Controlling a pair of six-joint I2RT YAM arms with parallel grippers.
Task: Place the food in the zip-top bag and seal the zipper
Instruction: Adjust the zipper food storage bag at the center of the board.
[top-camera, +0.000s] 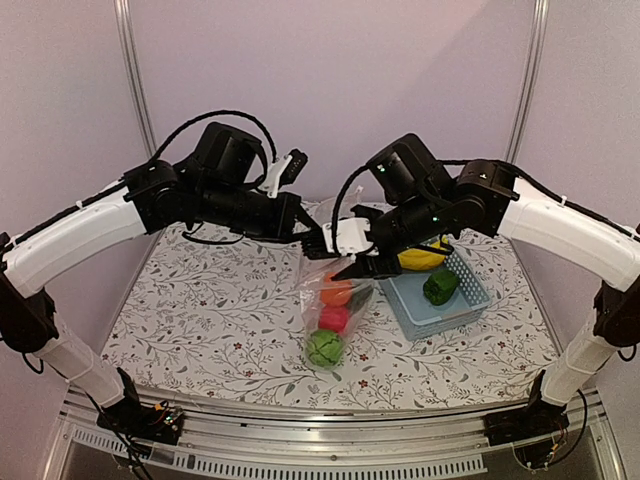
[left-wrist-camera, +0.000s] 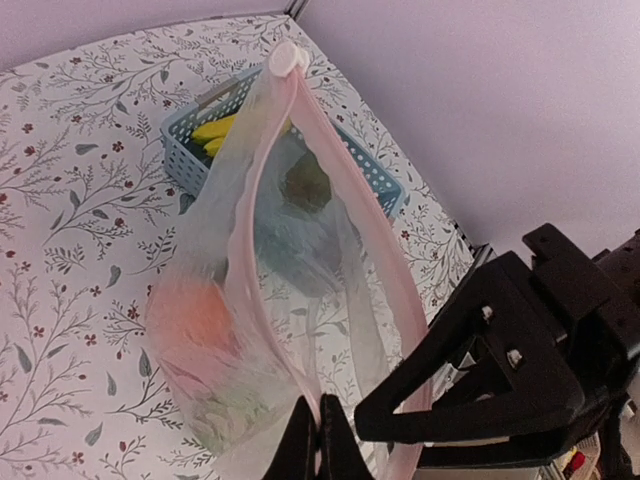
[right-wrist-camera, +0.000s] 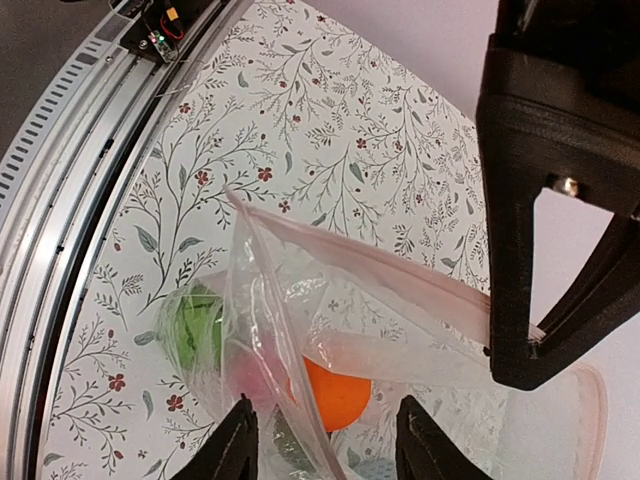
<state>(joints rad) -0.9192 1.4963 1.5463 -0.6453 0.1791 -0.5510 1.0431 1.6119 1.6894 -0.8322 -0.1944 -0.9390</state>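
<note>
The clear zip-top bag (top-camera: 330, 310) hangs at mid-table, its bottom resting on the cloth. Inside it are an orange (top-camera: 337, 292), a pink-red fruit (top-camera: 333, 319) and a round green ball (top-camera: 324, 348). My left gripper (left-wrist-camera: 320, 435) is shut on the pinkish zipper (left-wrist-camera: 300, 130) at one end of the gaping mouth. In the right wrist view the right gripper (right-wrist-camera: 325, 445) stands open, its fingers (right-wrist-camera: 240, 445) on either side of the bag's near wall above the orange (right-wrist-camera: 335, 395). Yellow bananas (top-camera: 422, 258) and a green pepper (top-camera: 440, 286) lie in the basket.
A light-blue basket (top-camera: 470, 300) sits right of the bag, close behind the right gripper (top-camera: 358, 268). A floral cloth (top-camera: 200, 310) covers the table. The metal front rail (right-wrist-camera: 70, 190) runs along the near edge, and purple walls close in the back and sides.
</note>
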